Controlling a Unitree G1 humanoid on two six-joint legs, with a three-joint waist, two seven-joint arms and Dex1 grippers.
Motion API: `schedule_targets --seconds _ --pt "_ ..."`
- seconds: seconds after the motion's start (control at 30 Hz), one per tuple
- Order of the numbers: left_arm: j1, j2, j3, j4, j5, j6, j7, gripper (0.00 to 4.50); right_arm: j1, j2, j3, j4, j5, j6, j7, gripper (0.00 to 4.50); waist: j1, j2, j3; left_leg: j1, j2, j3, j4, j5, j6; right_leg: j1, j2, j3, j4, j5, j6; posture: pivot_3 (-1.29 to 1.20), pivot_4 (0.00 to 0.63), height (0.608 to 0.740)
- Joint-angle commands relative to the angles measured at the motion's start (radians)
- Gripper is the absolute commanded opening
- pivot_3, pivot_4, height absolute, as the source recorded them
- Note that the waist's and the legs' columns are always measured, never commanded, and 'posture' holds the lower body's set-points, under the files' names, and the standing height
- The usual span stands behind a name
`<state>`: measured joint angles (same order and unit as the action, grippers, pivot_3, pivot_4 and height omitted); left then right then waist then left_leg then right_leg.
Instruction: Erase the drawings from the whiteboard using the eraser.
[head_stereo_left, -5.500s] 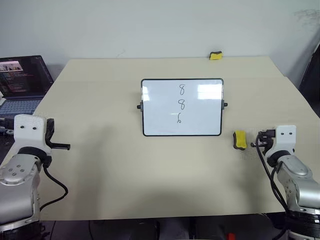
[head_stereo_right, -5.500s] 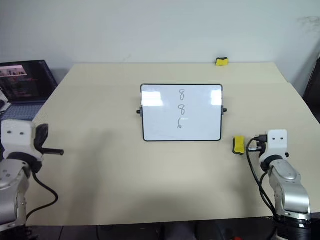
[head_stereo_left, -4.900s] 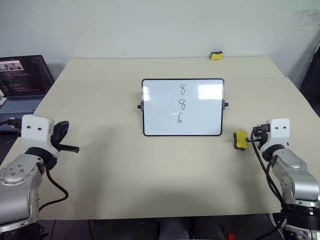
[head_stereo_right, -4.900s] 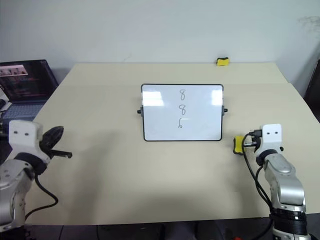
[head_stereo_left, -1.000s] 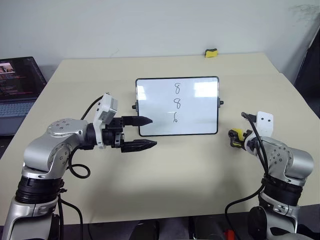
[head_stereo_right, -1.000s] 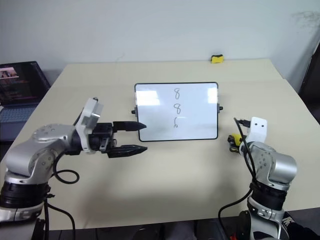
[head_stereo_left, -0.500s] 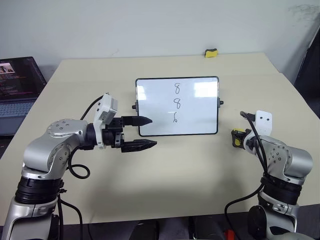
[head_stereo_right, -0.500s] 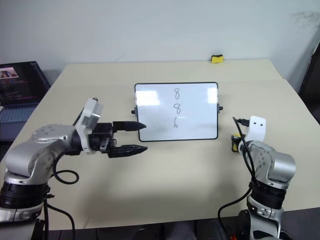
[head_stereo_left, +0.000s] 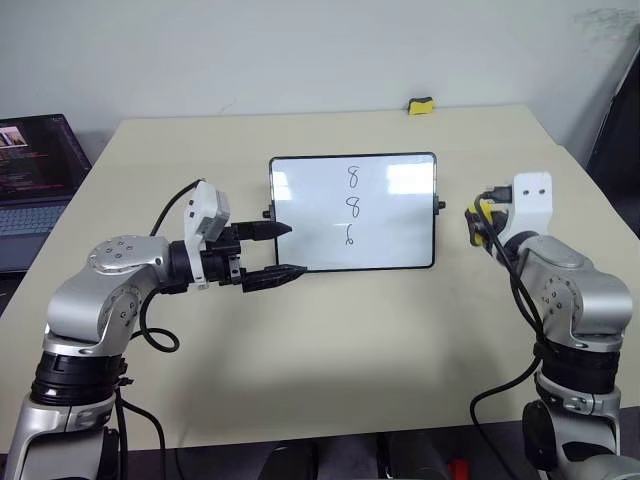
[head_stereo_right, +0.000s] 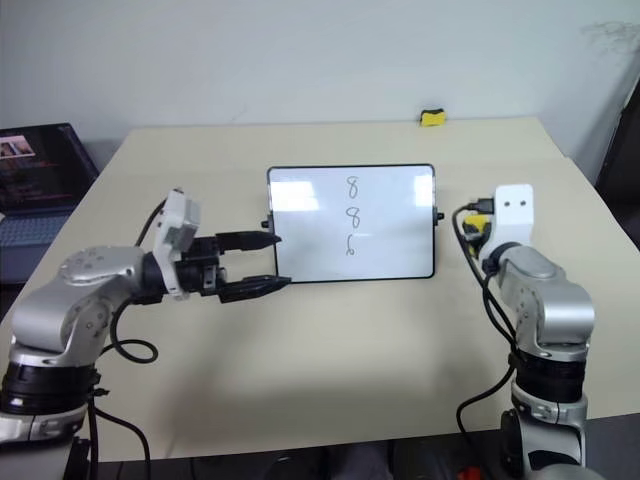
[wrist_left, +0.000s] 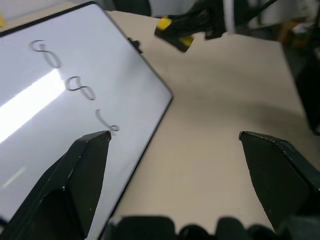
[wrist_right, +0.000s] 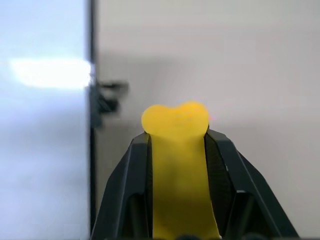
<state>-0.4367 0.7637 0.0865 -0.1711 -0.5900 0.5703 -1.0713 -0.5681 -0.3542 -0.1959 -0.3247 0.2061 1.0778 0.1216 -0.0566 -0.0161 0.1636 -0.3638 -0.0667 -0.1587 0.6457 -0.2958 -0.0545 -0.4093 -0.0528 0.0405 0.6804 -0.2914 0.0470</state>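
The whiteboard (head_stereo_left: 352, 212) lies near the middle of the pale surface (head_stereo_left: 330, 340), with wide bare room in front of it and on both sides. Its far edge sits well short of the surface's back edge, where a second small yellow block (head_stereo_left: 421, 104) rests by the wall. A laptop (head_stereo_left: 35, 165) stands off the surface's left side.

The drawings (head_stereo_left: 351, 206) run in one column down the board's middle, all three unwiped.

The right tool (wrist_right: 176, 145) is clamped on the eraser (wrist_right: 177, 165), squeezing the yellow block between both fingers. It hangs above the surface just beside the board's right edge, near the black knob there; the eraser seems clear of the board, though the gap is hard to judge.

The left tool (head_stereo_left: 274, 250) has its fingers spread wide and holds nothing. It hovers at the board's lower left corner, the upper fingertip over the white face, the lower one over the bare surface in front of the board.
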Motion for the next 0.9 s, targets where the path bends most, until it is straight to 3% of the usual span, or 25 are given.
schedule_targets --seconds 0.03,0.4,0.9 --pt "0.02 -0.035 0.046 -0.012 0.026 -0.043 0.086 4.5 -0.033 -0.027 0.033 -0.004 -0.012 -0.086 0.03 1.09 0.0 0.0 0.0 0.0 0.0 0.0 0.0 0.0 0.0 0.0 0.0 0.0 0.0 0.0 0.0 0.0 0.15 0.74" --pt "0.172 -0.163 0.033 -0.13 0.092 -0.058 0.315 4.5 -0.127 -0.001 0.12 0.128 -0.032 -0.254 0.082 1.09 0.002 0.0 0.0 0.0 0.0 0.0 0.0 0.0 0.0 0.0 0.0 0.0 0.0 0.0 0.0 0.0 0.15 0.74" --pt "0.171 -0.248 0.008 -0.172 0.162 -0.076 0.487 4.5 -0.249 0.088 0.218 0.391 -0.071 -0.496 0.141 1.09 0.001 0.0 0.0 0.0 0.0 0.0 0.001 0.0 0.0 0.0 0.0 0.0 0.0 0.0 0.0 0.0 0.15 0.74"
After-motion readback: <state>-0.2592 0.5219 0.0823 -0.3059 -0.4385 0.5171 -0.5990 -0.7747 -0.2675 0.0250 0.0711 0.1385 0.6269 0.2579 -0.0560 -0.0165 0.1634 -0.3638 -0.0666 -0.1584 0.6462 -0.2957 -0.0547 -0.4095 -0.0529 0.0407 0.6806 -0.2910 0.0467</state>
